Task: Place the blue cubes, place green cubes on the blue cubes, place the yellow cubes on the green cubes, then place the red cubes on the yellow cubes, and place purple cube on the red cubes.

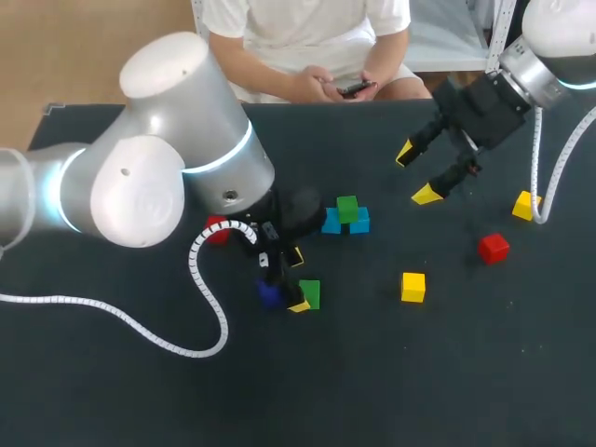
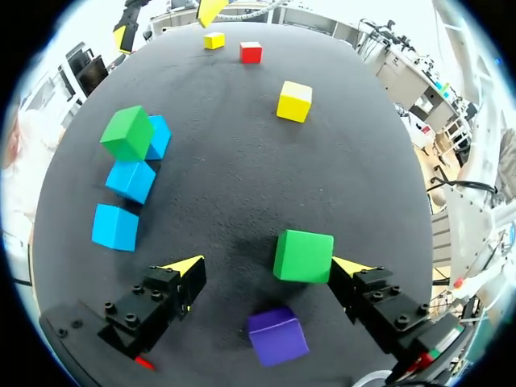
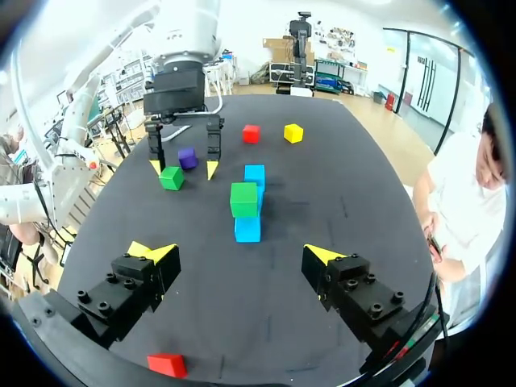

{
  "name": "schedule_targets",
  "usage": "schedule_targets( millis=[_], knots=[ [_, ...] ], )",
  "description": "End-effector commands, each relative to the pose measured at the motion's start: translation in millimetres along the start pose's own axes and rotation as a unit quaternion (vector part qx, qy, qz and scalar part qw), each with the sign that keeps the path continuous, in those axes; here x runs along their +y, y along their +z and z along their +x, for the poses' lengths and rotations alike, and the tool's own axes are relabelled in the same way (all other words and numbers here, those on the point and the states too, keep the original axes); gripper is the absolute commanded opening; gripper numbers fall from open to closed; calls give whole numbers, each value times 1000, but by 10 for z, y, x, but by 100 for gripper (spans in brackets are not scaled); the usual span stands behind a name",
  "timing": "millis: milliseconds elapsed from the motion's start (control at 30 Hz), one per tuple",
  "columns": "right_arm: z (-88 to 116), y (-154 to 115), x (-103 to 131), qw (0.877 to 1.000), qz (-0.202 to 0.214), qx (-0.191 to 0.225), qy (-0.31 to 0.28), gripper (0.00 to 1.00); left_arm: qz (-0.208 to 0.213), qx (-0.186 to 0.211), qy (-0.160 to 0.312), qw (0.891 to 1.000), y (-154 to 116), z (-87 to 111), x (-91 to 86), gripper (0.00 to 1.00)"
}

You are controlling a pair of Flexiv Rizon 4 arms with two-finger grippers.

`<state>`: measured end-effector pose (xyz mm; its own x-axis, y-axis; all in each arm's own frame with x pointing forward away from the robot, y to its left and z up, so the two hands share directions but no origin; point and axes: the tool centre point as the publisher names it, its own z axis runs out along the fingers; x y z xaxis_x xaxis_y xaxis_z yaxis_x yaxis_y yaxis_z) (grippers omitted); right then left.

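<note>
Green cube [image 2: 303,255] sits on the table [image 1: 447,391] between the fingers of the left pincer [image 1: 297,279]. The fingers are wide apart, one tip right beside the cube and the other well clear. That spot is near the blue row [image 2: 129,181], on the robot's side of it. The purple cube [image 2: 276,334] lies just beside the green cube, farther from the row. The row itself is three blue cubes with a second green [image 2: 127,133] perched on top. Right of the row is a yellow cube [image 1: 413,287], then a red cube [image 1: 494,248] and another yellow [image 1: 526,205] well out. Left of the row, a second red [image 1: 216,230] is half hidden by the left arm [image 1: 140,168]. The right pincer [image 1: 416,174] hangs beyond the row, fingers spread.
</note>
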<state>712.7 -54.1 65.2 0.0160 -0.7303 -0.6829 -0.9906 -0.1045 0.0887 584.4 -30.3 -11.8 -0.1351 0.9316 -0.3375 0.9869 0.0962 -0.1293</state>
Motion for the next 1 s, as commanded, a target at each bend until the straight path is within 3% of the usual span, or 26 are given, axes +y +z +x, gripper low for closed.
schedule_targets(
  millis=[33, 333, 367, 467, 533, 567, 600, 633, 667, 867, 900, 933, 967, 1000],
  knots=[
    [0, -1, 8, 1000, 1, 0, 0, 100, 2, 4, 4, 1000, 13, -26, 46, 100],
    [0, -1, 8, 1000, 1, 0, 0, 100, 2, 11, 6, 1000, 8, -31, 37, 100],
    [0, -1, 8, 1000, 1, 0, 0, 100, 3, 11, 7, 1000, 11, -31, 32, 94],
    [0, -1, 8, 1000, 1, 0, 0, 100, 3, 11, 9, 1000, 18, -26, 16, 49],
    [0, -1, 8, 1000, 1, 0, 0, 100, 4, 10, 10, 1000, 26, -12, 2, 40],
    [0, -1, 8, 1000, 1, 0, 0, 100, 6, 8, 9, 1000, 32, 0, -3, 27],
    [0, -1, 8, 1000, 1, 0, 0, 100, 5, 5, 9, 1000, 35, 8, -7, 25],
    [0, -1, 8, 1000, 1, 0, 0, 100, 5, 5, 9, 1000, 35, 13, -10, 8],
    [0, -1, 8, 1000, 1, 0, 0, 100, 5, 5, 8, 1000, 35, 15, -13, 0],
    [0, -1, 8, 1000, 1, 0, 0, 100, -5, 2, 17, 1000, 3, 8, -33, 0],
    [0, -1, 8, 1000, 1, 0, 0, 100, -7, 1, 18, 1000, -4, 8, -37, 11],
    [0, -1, 8, 1000, 1, 0, 0, 100, -8, -1, 16, 1000, -11, 10, -41, 47],
    [0, -1, 8, 1000, 1, 0, 0, 100, -8, -1, 16, 1000, -15, 10, -45, 100],
    [0, -1, 8, 1000, 1, 0, 0, 100, -8, -1, 16, 1000, -20, 8, -50, 100]
  ],
)
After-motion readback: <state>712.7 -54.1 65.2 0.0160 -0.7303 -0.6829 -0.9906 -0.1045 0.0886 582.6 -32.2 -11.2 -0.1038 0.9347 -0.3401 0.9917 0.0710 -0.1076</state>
